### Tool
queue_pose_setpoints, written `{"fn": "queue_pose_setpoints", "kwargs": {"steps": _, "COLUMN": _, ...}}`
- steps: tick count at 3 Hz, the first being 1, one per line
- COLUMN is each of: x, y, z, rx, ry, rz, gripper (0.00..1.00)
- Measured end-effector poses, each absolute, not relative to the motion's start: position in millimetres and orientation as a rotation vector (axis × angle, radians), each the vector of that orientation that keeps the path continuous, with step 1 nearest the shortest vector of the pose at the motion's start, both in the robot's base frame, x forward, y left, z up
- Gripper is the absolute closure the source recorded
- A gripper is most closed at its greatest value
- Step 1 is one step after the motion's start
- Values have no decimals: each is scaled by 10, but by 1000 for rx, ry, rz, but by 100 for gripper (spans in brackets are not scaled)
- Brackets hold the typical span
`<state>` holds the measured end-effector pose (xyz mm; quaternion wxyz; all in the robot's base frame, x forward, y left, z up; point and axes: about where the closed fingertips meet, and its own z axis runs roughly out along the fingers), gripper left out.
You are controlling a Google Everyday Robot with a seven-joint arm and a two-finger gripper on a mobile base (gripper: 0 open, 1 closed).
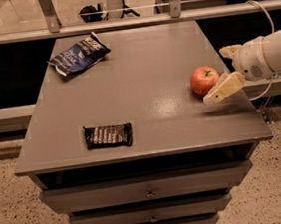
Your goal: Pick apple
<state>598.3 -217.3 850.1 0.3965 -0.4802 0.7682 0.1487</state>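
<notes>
Claw [217, 75] open at tabletop [141, 74] right edge, just beside red apple [204, 80] (stem up); seemingly not touching.

A: Near the far left corner of the grey tabletop [146, 73], a crumpled dark blue snack bag [78, 55] lies flat.

B: And close to the front edge, left of centre, there's a black bar wrapper [108, 136], well apart from the bag. Drawers [149, 190] are stacked underneath.
</notes>
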Motion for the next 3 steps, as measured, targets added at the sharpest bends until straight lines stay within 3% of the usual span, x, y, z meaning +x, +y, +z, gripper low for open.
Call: {"fn": "queue_pose_setpoints", "kwargs": {"steps": 3, "x": 6101, "y": -2166, "z": 8562, "rx": -1140, "ry": 1884, "rz": 413, "gripper": 70}}
